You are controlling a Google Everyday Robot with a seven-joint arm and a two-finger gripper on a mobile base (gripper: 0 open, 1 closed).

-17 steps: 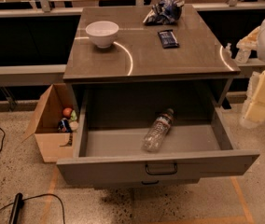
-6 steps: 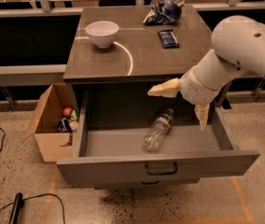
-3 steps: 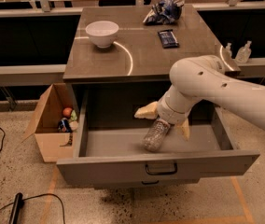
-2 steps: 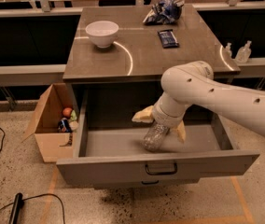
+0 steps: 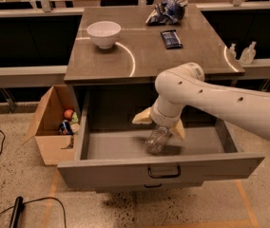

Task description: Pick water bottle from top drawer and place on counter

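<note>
The water bottle (image 5: 156,139), clear with a dark label band, lies on the floor of the open top drawer (image 5: 125,168), right of its middle. My gripper (image 5: 158,129) reaches down into the drawer on the white arm (image 5: 220,101) from the right. It sits right over the bottle's upper end. Its pale yellow fingers (image 5: 142,118) are spread open, one on each side of the bottle. The bottle's cap end is hidden under the wrist. The counter (image 5: 144,56) is the glossy grey-brown top above the drawer, with a thin white curved line.
On the counter stand a white bowl (image 5: 103,33), a dark blue packet (image 5: 171,38) and a crumpled blue bag (image 5: 166,11). Two tiny pump bottles (image 5: 246,52) stand on the rail at right. An open cardboard box (image 5: 54,125) stands left of the drawer. A cable lies on the floor.
The arm has swung in from the right and come down into the drawer, with the open fingers now around the bottle. The bottle lies about where it was.
</note>
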